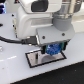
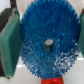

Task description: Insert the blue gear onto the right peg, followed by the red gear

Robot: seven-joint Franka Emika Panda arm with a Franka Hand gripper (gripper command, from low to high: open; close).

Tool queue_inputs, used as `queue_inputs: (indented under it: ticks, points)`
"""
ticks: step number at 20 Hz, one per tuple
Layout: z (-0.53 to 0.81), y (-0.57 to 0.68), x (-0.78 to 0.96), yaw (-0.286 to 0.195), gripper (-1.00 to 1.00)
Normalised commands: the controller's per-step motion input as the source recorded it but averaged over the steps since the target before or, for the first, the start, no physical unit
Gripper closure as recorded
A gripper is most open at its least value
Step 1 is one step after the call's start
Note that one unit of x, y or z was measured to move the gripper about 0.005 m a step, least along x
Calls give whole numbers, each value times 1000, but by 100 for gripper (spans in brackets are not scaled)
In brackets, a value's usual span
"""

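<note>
Exterior view first: the big white arm point(image 1: 37, 20) fills most of the scene, bent low over a white table point(image 1: 10, 67), with a black cable looping past its side. Under its grey wrist block sits the grey plate with the black border point(image 1: 46, 59), lying flat on the table toward the middle of the view. The gripper point(image 1: 52, 49) hangs just above that plate, and the blue gear point(image 1: 52, 48) shows between its fingers, close over the plate's surface; whether it touches the plate I cannot tell, and the pegs are too small and too hidden here to pick out. From the wrist camera the blue gear point(image 2: 48, 45) takes up nearly the whole picture, its toothed rim plain to see and something round and grey showing in its hub at the centre. The jaws are pinching it by the rim, one green pad point(image 2: 8, 42) pressed against one side and the other pad against the opposite edge. A sliver of the red gear point(image 2: 50, 81) peeks out beyond the blue gear's rim, lying on the table just beside it.
</note>
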Motion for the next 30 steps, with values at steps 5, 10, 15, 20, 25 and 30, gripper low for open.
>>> queue_inputs:
  ticks: [5,10,15,20,25,30]
  points:
    - [257,42,95,0,100]
    - [103,19,63,0,100]
    - [215,73,58,0,100]
    - [156,38,77,0,100]
    - [-124,-159,165,0,100]
    - [-149,-184,185,0,100]
